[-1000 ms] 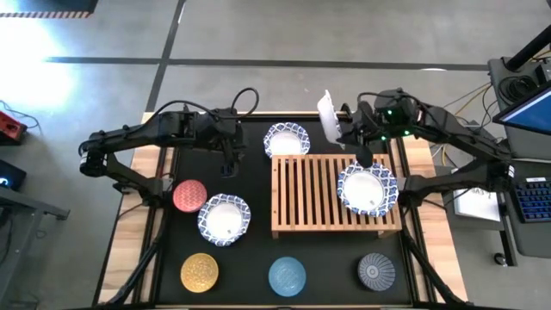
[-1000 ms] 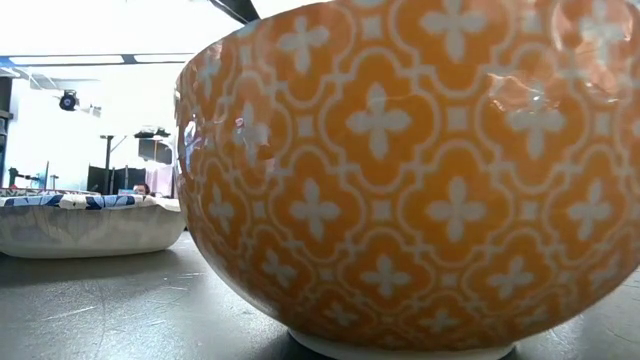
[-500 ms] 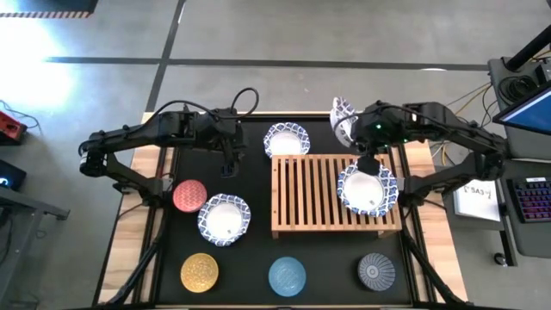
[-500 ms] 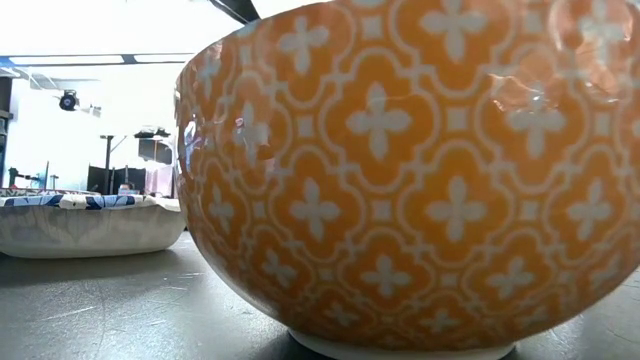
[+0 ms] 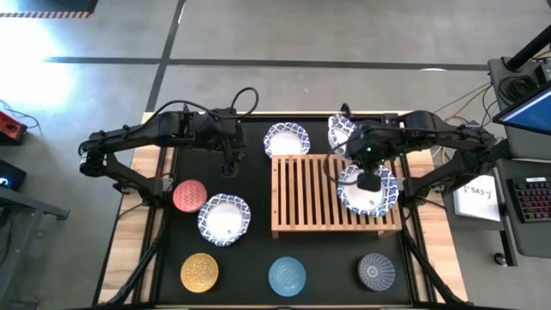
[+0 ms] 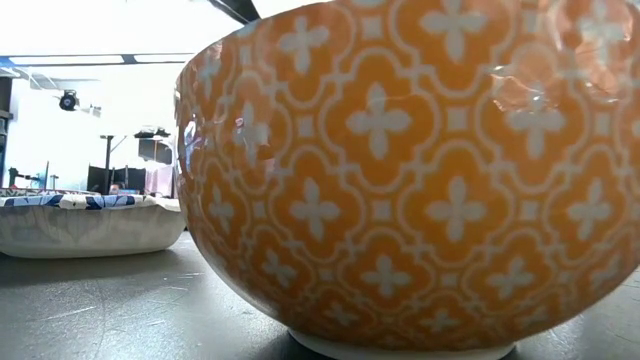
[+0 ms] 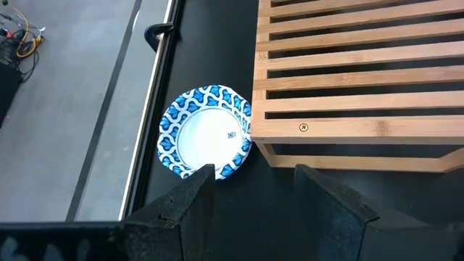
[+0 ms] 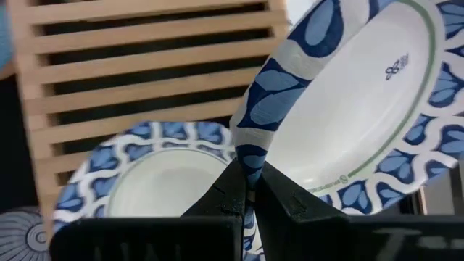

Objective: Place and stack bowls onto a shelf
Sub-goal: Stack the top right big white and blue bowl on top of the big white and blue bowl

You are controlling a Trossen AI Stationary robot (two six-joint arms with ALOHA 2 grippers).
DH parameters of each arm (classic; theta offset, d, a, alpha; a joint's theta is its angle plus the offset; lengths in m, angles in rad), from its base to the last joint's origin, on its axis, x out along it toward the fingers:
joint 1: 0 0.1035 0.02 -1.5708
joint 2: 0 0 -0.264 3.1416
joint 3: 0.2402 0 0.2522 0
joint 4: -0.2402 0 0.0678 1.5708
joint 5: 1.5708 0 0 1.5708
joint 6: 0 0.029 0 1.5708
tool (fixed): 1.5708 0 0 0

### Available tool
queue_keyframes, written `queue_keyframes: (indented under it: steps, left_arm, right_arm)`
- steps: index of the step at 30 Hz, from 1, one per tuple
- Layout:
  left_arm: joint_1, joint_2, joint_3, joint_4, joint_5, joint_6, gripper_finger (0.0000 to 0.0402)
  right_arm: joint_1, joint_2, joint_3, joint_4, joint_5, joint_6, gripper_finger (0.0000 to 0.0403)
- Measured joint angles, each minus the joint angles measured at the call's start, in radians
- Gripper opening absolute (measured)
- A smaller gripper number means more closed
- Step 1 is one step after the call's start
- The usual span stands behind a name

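My right gripper is shut on a white bowl with a blue patterned rim, held above the far right corner of the light-wood slatted shelf. A like bowl sits on the shelf's right end, just below the held one. Another rests on the table at the shelf's far left corner, and one more sits left of the shelf. My left gripper hangs open above the table's far left part. Red, yellow, light blue and dark grey bowls stand on the table. My right gripper pinches the held bowl's rim, one finger on the white outer wall and one on the patterned inside. The fingers slant down from the table's right. The bowl is lifted clear and steeply tilted, reaching out beyond the fingertips.
The yellow bowl fills the low view, with a white bowl beyond it. The shelf's left and middle slats are bare. Desks, cables and a keyboard lie off the table's right side.
My right gripper has swung from beyond the shelf's far right corner toward the shelf and the bowl on it, tipping further downward. The held bowl has come along and turned from nearly edge-on to showing more of its patterned side.
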Motion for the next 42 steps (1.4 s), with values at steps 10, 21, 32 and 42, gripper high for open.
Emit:
queue_keyframes:
  steps: [10, 21, 32, 42]
  left_arm:
    - [0.0, 0.0, 0.0, 0.0, 0.0, -0.058, 0.0174]
    - [0.0, 0.0, 0.0, 0.0, -0.002, -0.102, 0.0174]
    - [0.0, 0.0, -0.011, 0.0, -0.002, -0.127, 0.0174]
    - [0.0, 0.0, -0.078, 0.019, -0.002, -0.161, 0.0174]
  right_arm:
    - [0.148, 0.011, 0.044, -0.001, 0.009, -0.002, 0.0009]
    - [0.323, 0.004, 0.045, -0.002, 0.008, -0.012, 0.0009]
    - [0.482, 0.009, 0.04, -0.001, 0.025, -0.148, 0.0009]
    - [0.506, 0.016, 0.039, -0.001, 0.468, -0.569, 0.0009]
